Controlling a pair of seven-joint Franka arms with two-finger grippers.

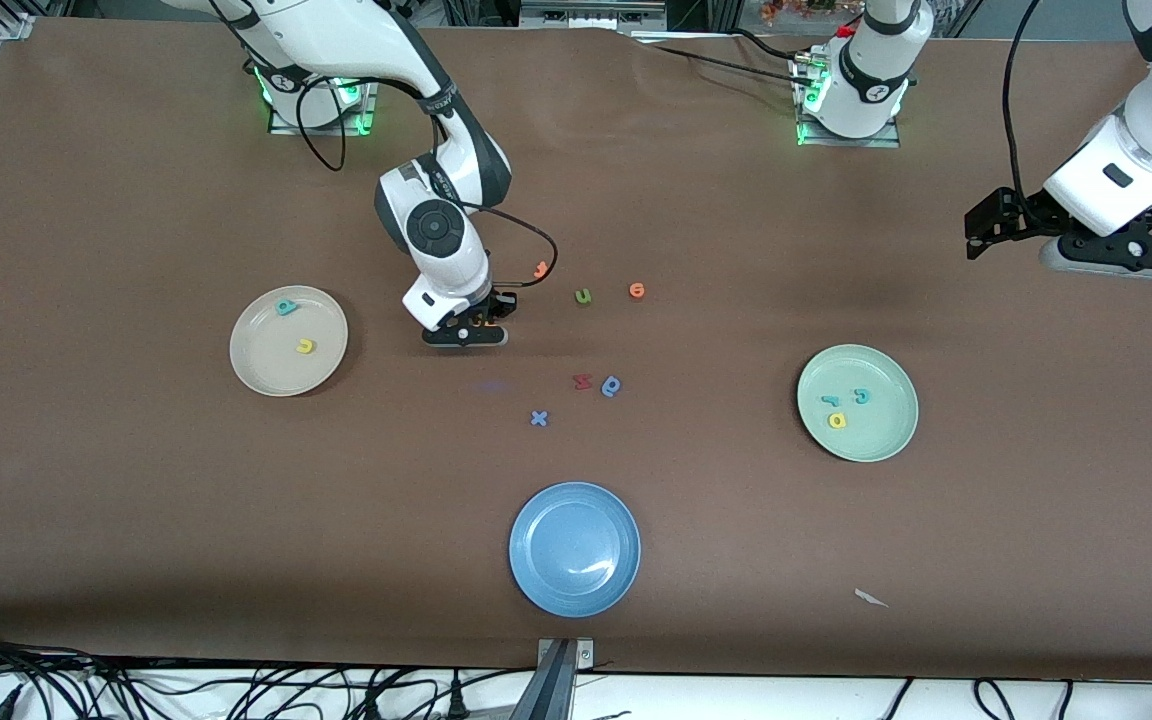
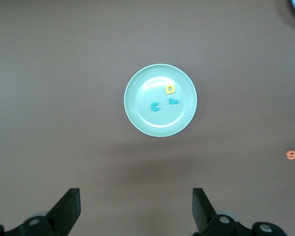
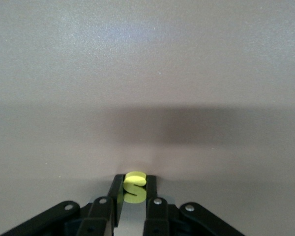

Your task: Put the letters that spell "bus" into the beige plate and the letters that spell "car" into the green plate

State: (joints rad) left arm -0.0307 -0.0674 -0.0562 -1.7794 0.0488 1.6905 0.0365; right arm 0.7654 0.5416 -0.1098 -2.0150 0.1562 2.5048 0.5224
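Right gripper [image 3: 132,196] pinching the yellow "s" [image 3: 134,186] at the bench [image 1: 136,550].
Two letters lie in the beige plate [image 1: 266,370], three in the green plate [image 2: 137,118]; left gripper [image 2: 135,211] waits, fingers wide.

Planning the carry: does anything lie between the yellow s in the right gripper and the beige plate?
Nothing visible does. The right gripper is shut on the yellow s, low at the table, and only bare tabletop lies between it and the beige plate, which holds two letters.
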